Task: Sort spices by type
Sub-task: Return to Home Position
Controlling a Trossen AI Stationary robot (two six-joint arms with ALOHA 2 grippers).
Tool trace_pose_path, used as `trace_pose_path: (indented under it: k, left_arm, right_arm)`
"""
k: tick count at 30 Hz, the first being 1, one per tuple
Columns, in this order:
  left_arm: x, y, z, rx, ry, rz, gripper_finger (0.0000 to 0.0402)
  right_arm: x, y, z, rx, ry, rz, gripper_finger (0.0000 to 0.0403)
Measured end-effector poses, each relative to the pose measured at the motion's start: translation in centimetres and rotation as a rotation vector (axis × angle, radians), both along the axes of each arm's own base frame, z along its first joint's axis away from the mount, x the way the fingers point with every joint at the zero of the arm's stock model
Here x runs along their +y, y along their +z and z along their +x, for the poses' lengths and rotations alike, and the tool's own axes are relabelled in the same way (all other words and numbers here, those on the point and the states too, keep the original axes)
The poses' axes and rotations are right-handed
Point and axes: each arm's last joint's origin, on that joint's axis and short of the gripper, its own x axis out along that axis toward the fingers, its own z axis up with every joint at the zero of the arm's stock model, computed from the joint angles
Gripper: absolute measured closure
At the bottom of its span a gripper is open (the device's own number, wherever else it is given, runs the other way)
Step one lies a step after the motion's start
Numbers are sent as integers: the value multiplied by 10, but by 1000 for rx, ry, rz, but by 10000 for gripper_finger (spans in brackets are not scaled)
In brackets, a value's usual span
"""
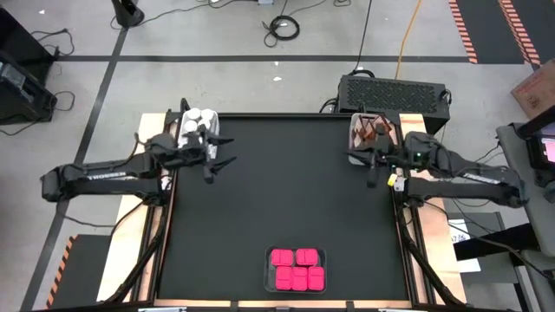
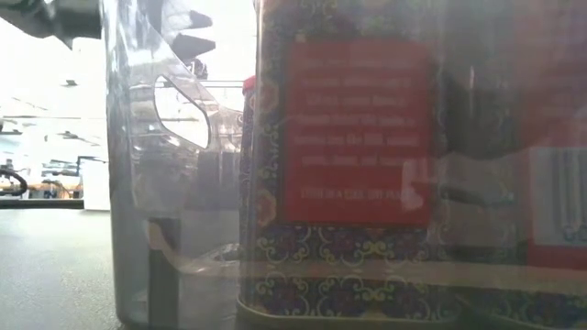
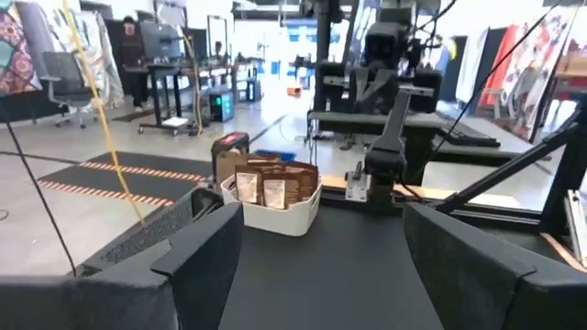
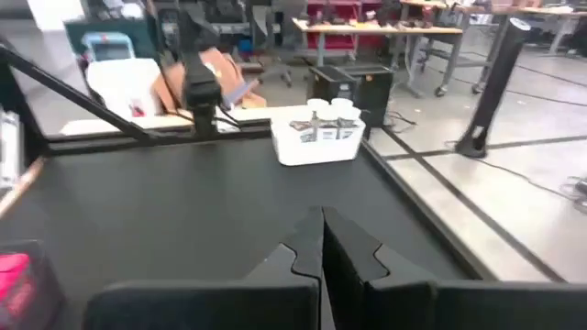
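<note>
pink boxes (image 1: 296, 268) sit at the mat's (image 1: 286, 191) near edge; left gripper (image 3: 321, 220), jaws released, hovers at its far-left corner, right gripper (image 4: 321, 220), clenched empty, at its far-right.

Matte-black jointed left arm (image 1: 104, 176) at 9 o'clock wears white lettering (image 1: 110, 172); matching black right arm (image 1: 468, 180) at 3 o'clock.

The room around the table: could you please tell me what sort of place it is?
Probably a robotics lab or workshop: hazard-striped floor tape, workbenches, a coiled cable on the floor.
</note>
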Motion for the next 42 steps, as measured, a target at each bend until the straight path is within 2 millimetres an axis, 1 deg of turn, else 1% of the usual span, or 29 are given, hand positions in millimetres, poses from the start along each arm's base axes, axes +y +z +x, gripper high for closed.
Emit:
trace_pose_path:
  k: [3,8,11,14,17,19,23,29,34,37,42]
  left_arm:
    - [-4,-13,-18,-64,5,-5,100]
    - [-8,-26,-48,-157,38,-27,100]
    - [-9,-36,-60,-207,75,-50,100]
    - [-8,-52,-68,-222,151,-72,101]
    - [-5,-67,-71,-223,219,-102,101]
    - [-4,-75,-72,-223,233,-127,101]
    - [-1,-89,-73,-184,261,-162,101]
    - [1,-96,-78,-131,298,-209,101]
    - [2,-104,-84,-81,338,-258,101]
    - [1,-109,-87,-40,355,-269,101]
    - [2,-111,-88,3,384,-235,101]
  right_arm:
    - [1,-15,-8,-35,2,43,403]
    - [1,-50,-14,-67,-27,138,403]
    - [2,-72,-16,-78,-14,176,403]
    - [3,-92,-18,-100,-20,226,403]
    - [3,-103,-20,-136,-22,254,403]
    - [3,-110,-21,-140,-25,263,403]
    - [4,-123,-24,-148,-32,256,403]
    - [3,-143,-31,-187,-104,243,403]
    - [2,-139,-35,-231,-101,203,403]
    - [0,-137,-37,-248,-150,186,403]
    - [-1,-139,-36,-192,-142,66,403]
